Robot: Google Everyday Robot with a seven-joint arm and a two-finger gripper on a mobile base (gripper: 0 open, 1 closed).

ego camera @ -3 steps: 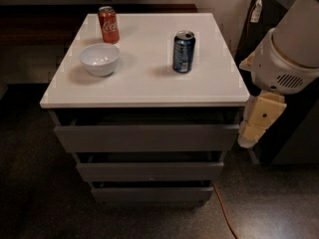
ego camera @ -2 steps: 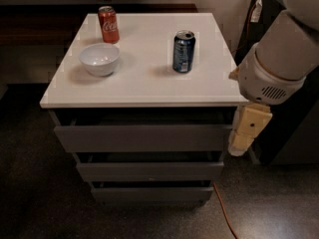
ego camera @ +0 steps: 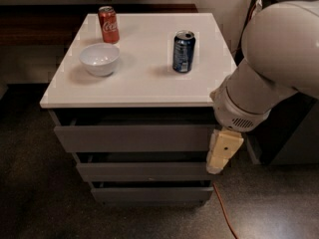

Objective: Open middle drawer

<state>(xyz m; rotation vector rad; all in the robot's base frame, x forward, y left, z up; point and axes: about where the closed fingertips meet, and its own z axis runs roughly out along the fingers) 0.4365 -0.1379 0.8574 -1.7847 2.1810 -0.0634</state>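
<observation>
Since a second ago the big white arm [ego camera: 269, 78] has swung left and down. The claw [ego camera: 217, 164] used to hang out to the right of the cabinet, up by the top drawer. Now it sits lower and closer in.

The middle drawer [ego camera: 144, 172] is the second of three grey fronts on the cabinet. It is a long, flat, plain grey strip. It looks pushed in, and a dark gap runs along above it. It sits under the taller top drawer front [ego camera: 134, 137] and over the bottom drawer front [ego camera: 152, 193].

The claw is a pale cream block that points down from the round end of the arm. Its tip is right at the right end of the middle drawer, in front of that corner. It is hard to say if it touches the grey strip or is only just beside it. From this side nobody can tell if the claw is spread or pressed together. It has nothing in it that can be seen.

On top of the cabinet is the white bench [ego camera: 144, 86]. A white bowl [ego camera: 99, 59] sits on the left part of it. A red can [ego camera: 108, 25] stands behind the bowl, near the back edge. A blue can [ego camera: 183, 51] stands well apart from them, more to the right. Both cans are upright.

Down on the dark floor [ego camera: 40, 203] a thin orange cable [ego camera: 225, 209] runs past the right bottom corner of the cabinet.
</observation>
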